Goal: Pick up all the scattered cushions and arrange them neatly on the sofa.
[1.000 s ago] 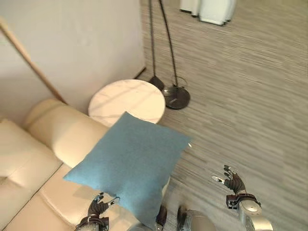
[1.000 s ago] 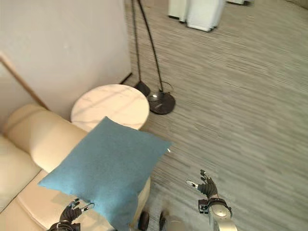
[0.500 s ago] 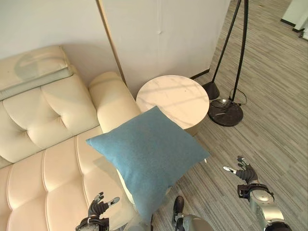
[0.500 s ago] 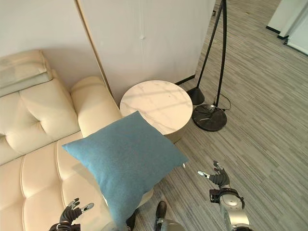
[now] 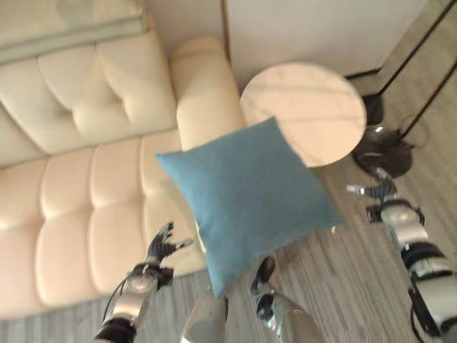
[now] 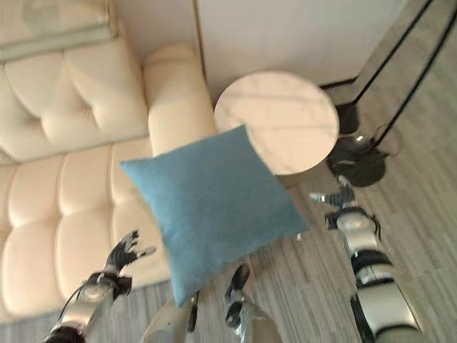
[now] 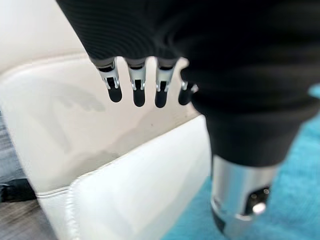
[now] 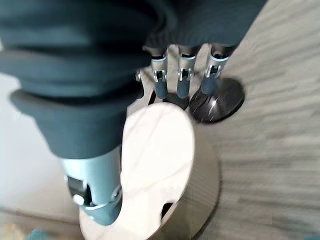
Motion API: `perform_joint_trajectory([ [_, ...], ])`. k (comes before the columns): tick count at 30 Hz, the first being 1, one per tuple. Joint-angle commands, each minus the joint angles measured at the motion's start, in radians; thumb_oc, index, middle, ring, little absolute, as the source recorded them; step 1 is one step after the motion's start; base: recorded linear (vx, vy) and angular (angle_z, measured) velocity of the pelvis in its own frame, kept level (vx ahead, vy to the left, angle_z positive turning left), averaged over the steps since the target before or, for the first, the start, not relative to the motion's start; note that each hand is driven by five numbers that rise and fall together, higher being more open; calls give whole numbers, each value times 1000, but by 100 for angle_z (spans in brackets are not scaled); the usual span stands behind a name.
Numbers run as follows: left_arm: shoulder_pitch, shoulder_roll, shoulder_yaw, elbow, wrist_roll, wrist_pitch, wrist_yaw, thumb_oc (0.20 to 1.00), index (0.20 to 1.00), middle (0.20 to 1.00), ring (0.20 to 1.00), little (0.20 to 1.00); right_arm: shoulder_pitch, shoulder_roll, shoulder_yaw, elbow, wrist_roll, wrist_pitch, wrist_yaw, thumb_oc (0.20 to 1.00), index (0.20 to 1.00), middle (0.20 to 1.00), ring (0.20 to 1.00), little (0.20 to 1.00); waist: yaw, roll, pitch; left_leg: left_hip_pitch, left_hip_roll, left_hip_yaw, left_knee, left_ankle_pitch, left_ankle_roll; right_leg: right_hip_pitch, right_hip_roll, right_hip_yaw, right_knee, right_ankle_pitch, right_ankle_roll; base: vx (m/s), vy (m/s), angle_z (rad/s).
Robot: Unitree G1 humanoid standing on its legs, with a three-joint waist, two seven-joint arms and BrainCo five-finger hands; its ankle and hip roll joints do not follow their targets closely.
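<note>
a square blue cushion (image 5: 246,196) with a plain woven cover sits turned like a diamond, one corner pointing down. it overlaps the front edge of the cream tufted sofa (image 5: 86,186) near its armrest, beside the round table (image 5: 303,111). neither hand touches it.

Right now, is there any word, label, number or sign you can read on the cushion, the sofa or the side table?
None: no readable text on the blue cushion, the cream sofa or the round side table. Both hands, left and right, are open and empty.
</note>
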Motion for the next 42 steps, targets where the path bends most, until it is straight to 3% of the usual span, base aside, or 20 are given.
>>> perform_joint_trajectory([
  [1, -70, 13, -36, -52, -67, -87, 69, 1000, 1000, 1000, 1000, 1000, -26, 43, 92, 28, 70, -20, -46, 1000, 1000, 1000, 1000, 1000, 16, -37, -37, -23, -45, 1, 5, -57, -20, 98, -23, 74, -28, -113, 101, -24, 1, 10],
  [6, -307, -65, -125, 6, -81, -90, 147, 1000, 1000, 1000, 1000, 1000, -68, 207, 145, 7, 186, -33, -50, 1000, 1000, 1000, 1000, 1000, 18, -33, -7, -41, -56, -24, -30, -26, -29, 81, -22, 66, -39, -113, 101, -28, -4, 12],
  [7, -356, -81, -139, 25, -83, -91, 166, 1000, 1000, 1000, 1000, 1000, -59, 245, 154, -22, 220, -41, -43, 944, 944, 944, 944, 944, 13, -32, 4, -55, -62, -23, -32, 4, -25, 72, -29, 52, -41, -89, 99, -87, 24, 12],
  [8, -383, -96, -147, 31, -87, -90, 177, 1000, 1000, 1000, 1000, 1000, -42, 273, 162, -46, 243, -46, -37, 423, 423, 423, 423, 423, 10, -31, 9, -54, -63, -27, -36, 7, -26, 74, -29, 51, -43, -90, 100, -85, 23, 8],
  [9, -403, -112, -152, 39, -92, -89, 186, 1000, 1000, 1000, 1000, 1000, -24, 297, 172, -78, 263, -53, -28, 200, 200, 200, 200, 200, 6, -31, 10, -52, -65, -32, -42, 10, -28, 76, -29, 50, -46, -89, 102, 12, -7, 13],
  [10, -416, -126, -155, 38, -105, -88, 198, 413, 413, 413, 413, 413, 8, 326, 185, -127, 282, -57, -19, 200, 200, 200, 200, 200, 1, -33, 11, -46, -66, -33, -50, 13, -30, 81, -29, 47, -50, -88, 103, 20, 0, 21],
  [11, -422, -140, -152, 34, -118, -91, 204, 200, 200, 200, 200, 200, 35, 341, 197, -164, 286, -65, -11, 200, 200, 200, 200, 200, -3, -35, 12, -43, -67, -34, -52, 13, -30, 85, -29, 48, -52, -87, 105, 16, 11, 24],
  [20, -320, -145, -108, -116, -123, -88, 215, 200, 200, 200, 200, 200, 273, 382, 201, -497, 291, -121, 32, 200, 200, 200, 200, 200, -56, -53, -12, 41, -61, 0, -72, -17, -13, 144, -30, 95, -71, -75, 116, 12, 57, -7],
  [28, -30, -104, -15, -394, -99, -65, 146, 200, 200, 200, 200, 200, 538, 374, 119, -821, 317, -146, 113, 200, 200, 200, 200, 200, -92, -69, -95, 145, -59, 42, -31, -93, 15, 239, -30, 159, -88, -65, 132, 38, 109, -31],
  [33, 119, -76, 37, -533, -126, -56, 88, 200, 200, 200, 200, 200, 640, 368, 91, -955, 312, -135, 169, 200, 200, 200, 200, 200, -93, -52, -128, 196, -48, 80, -31, -111, 37, 245, -55, 174, -2, -67, 165, -65, 107, -41],
  [34, 130, -68, 40, -543, -127, -57, 85, 200, 200, 200, 200, 200, 653, 370, 85, -972, 314, -137, 177, 200, 200, 200, 200, 200, -98, -45, -120, 196, -42, 78, -28, -108, 40, 231, -61, 193, 50, -67, 176, -216, 35, -33],
  [35, 133, -62, 35, -556, -128, -57, 82, 200, 200, 200, 200, 200, 672, 368, 73, -992, 309, -142, 176, 200, 200, 200, 200, 200, -109, -41, -108, 190, -43, 54, -15, -102, 43, 211, -53, 257, 115, -80, 186, -226, 12, -7],
  [39, 149, -39, 14, -580, -110, -64, 47, 200, 200, 200, 200, 200, 718, 354, 27, -1041, 284, -152, 181, 200, 200, 200, 200, 200, -126, -24, -124, 160, -53, -29, 8, -76, 45, 233, -21, 394, 230, -119, 168, -166, -57, 71],
  [40, 149, -39, 14, -580, -110, -64, 47, 200, 200, 200, 200, 200, 718, 353, 27, -1041, 284, -152, 181, 200, 200, 200, 200, 200, -126, -23, -127, 156, -52, -30, 7, -73, 44, 230, -20, 394, 227, -116, 168, -123, -144, 69],
  [42, 173, -39, 10, -585, -103, -67, 32, 200, 200, 200, 200, 200, 725, 347, 19, -1045, 261, -152, 184, 200, 200, 200, 200, 200, -108, -27, -161, 134, -63, -85, -16, -32, 26, 319, 10, 458, 136, -184, 139, -133, -194, 71],
])
